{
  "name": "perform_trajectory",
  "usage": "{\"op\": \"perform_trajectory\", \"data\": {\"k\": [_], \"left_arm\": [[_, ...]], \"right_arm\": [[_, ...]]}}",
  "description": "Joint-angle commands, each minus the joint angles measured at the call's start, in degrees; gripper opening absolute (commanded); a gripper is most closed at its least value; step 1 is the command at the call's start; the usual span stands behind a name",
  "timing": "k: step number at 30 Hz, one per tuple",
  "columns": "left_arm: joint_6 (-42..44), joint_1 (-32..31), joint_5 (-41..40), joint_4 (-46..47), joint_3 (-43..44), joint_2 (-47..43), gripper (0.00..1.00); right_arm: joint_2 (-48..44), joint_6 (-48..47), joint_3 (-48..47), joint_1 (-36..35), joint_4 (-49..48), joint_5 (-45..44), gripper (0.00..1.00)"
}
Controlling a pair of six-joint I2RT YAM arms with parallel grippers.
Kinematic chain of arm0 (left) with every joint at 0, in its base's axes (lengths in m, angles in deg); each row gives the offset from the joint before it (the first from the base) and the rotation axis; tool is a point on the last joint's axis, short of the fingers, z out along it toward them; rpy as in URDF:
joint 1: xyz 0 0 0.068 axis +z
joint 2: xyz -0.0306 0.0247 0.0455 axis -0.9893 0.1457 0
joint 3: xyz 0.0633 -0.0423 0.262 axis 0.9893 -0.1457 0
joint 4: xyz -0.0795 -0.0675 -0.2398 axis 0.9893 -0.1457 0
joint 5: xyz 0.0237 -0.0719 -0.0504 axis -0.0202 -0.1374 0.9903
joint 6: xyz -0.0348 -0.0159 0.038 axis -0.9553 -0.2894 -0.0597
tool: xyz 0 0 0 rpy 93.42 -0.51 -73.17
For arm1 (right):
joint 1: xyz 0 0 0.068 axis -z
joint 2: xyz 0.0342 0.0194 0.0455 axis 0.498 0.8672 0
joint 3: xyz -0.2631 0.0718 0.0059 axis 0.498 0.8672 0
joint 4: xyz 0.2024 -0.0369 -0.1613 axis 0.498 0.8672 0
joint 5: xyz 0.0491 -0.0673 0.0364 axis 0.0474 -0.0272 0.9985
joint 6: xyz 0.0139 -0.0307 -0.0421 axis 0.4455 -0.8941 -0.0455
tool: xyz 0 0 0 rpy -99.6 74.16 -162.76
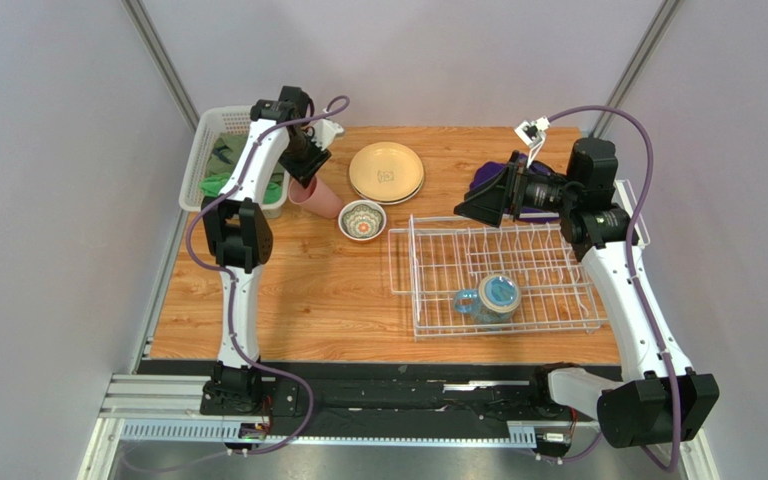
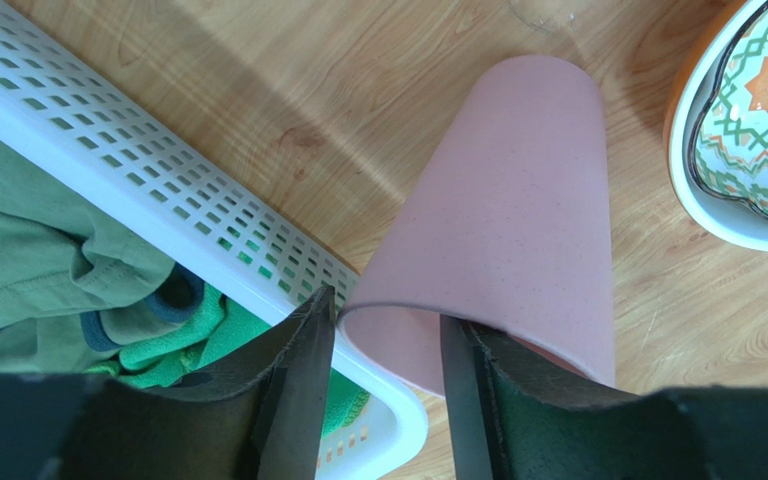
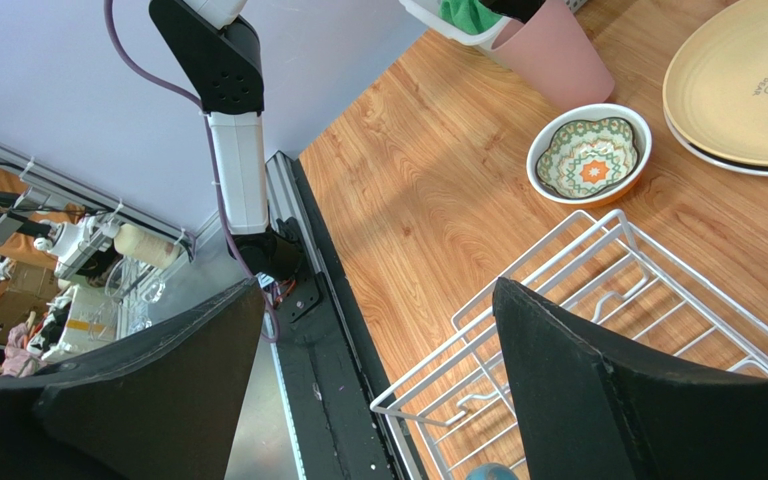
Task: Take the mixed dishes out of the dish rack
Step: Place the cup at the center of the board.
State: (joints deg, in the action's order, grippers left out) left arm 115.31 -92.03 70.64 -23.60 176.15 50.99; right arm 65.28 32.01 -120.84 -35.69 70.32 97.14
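Observation:
The pink tumbler cup point(image 1: 320, 197) point(image 2: 518, 200) point(image 3: 558, 55) stands mouth up on the table beside the mesh basket. My left gripper point(image 1: 305, 172) point(image 2: 386, 305) is partly open at its rim, one finger outside the left wall and one inside the mouth. The cream plates point(image 1: 386, 170) point(image 3: 748, 90) are stacked at the back. A patterned bowl point(image 1: 362, 220) point(image 2: 758, 110) point(image 3: 590, 155) sits in front of them. The blue-handled mug point(image 1: 498, 295) lies in the white wire dish rack point(image 1: 558, 262) point(image 3: 558, 290). My right gripper point(image 1: 478, 203) point(image 3: 378, 285) is open and empty above the rack's back left corner.
A white plastic mesh basket point(image 1: 216, 150) point(image 2: 158, 190) with green cloths point(image 2: 38, 250) stands at the back left, touching the cup's side. A purple cloth point(image 1: 493, 175) lies behind the rack, under my right arm. The table's black front rail point(image 3: 328, 380) shows below the right gripper.

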Motion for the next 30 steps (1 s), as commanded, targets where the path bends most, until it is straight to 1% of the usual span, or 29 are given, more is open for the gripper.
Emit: {"op": "perform_trajectory", "data": {"k": [1, 8, 16, 23, 30], "left_arm": [[-0.8, -0.5, 0.2, 1.9, 2.1, -0.9, 0.53], [-1.7, -0.7, 0.9, 3.7, 1.7, -0.9, 0.57], [-2.5, -1.4, 2.3, 4.1, 1.7, -1.8, 0.58], [-3.9, -2.2, 4.5, 4.7, -1.3, -3.7, 0.58], [-5.3, -3.1, 5.0, 4.7, -1.8, -5.0, 0.58]], "right_arm": [[-1.0, -1.2, -0.6, -0.1, -0.4, 0.2, 0.89], [-1.0, -1.4, -0.5, -0.1, -0.3, 0.1, 0.89], [-0.6, -1.8, -0.7, -0.1, 0.2, 0.1, 0.89], [-0.6, -2.0, -0.8, 0.0, 0.4, 0.0, 0.89], [-0.4, -2.0, -0.8, -0.2, 0.5, 0.1, 0.89]]}}
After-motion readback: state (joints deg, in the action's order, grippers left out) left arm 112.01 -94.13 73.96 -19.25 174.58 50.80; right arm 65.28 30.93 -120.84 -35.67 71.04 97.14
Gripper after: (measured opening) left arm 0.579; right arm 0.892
